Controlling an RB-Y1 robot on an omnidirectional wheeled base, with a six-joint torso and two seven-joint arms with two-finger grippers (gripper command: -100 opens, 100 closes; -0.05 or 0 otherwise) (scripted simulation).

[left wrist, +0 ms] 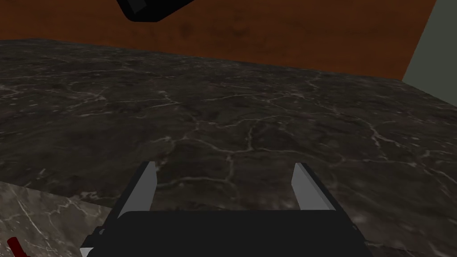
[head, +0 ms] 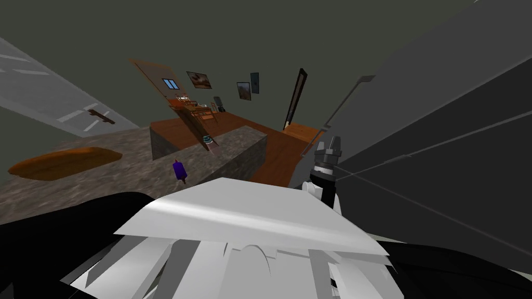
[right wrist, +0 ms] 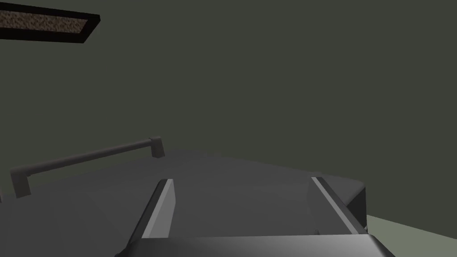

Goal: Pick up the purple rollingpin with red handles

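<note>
There was the purple rolling pin (head: 179, 170), lying on the grey marble counter (head: 130, 176) with red handles poking from both ends. An oval wooden board (head: 62, 162) sat off to its left and the flat counter ran on just beyond it. Our left hand (left wrist: 223, 172) hung over dark veined stone, fingers (left wrist: 145, 187) spread wide apart, nothing between them. A small red tip (left wrist: 13, 244) showed on the paler marble, right beside that hand's dark body. Our right hand (head: 328, 148) was out on the right, well apart from the rolling pin and close to a grey cabinet front (right wrist: 250, 169). Its fingers stood apart too, bare, with a long bar handle (right wrist: 85, 157) near them.
</note>
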